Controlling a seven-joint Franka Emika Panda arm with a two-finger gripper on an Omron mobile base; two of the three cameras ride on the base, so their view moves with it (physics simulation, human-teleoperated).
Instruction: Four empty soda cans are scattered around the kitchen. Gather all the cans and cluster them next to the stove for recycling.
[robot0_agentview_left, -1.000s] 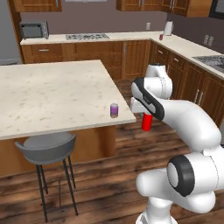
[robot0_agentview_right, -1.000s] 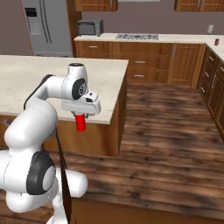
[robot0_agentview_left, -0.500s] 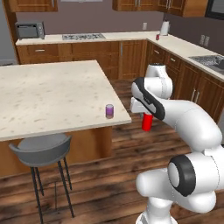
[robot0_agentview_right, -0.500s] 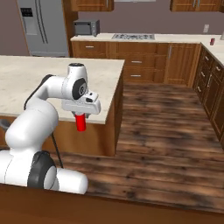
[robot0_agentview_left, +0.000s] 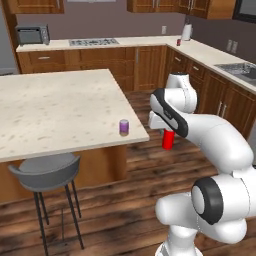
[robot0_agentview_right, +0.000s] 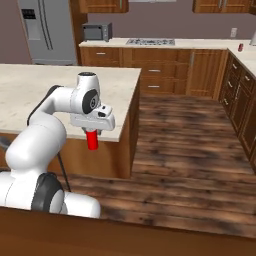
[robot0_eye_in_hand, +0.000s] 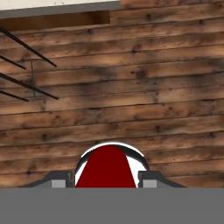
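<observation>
Beside the kitchen island, over the wooden floor (robot0_agentview_right: 190, 150), the gripper (robot0_agentview_left: 168, 131) hangs with its fingers clamped on a red soda can (robot0_agentview_left: 168, 140), which points straight down below the hand and clear of the boards. From the right base view the same red can (robot0_agentview_right: 92, 139) shows just under the white hand (robot0_agentview_right: 93, 122), in front of the island's wooden side. From the hand view the can (robot0_eye_in_hand: 109, 168) sits between the two dark fingers (robot0_eye_in_hand: 59, 180), a white and dark part of the robot's arm curving around the red body, with the floor planks beyond it. On the island tabletop (robot0_agentview_left: 55, 110), near its front right corner, a purple soda can (robot0_agentview_left: 124, 127) stands upright and well apart from the held one. Against the far wall the stove (robot0_agentview_left: 93, 42) lies flat in the long tabletop, a microwave (robot0_agentview_left: 32, 35) to its left. Another small red can (robot0_agentview_left: 178, 42) stands on the corner stretch of that far tabletop, near a paper towel roll (robot0_agentview_left: 186, 32). A grey stool (robot0_agentview_left: 46, 175) stands at the island's near side.
</observation>
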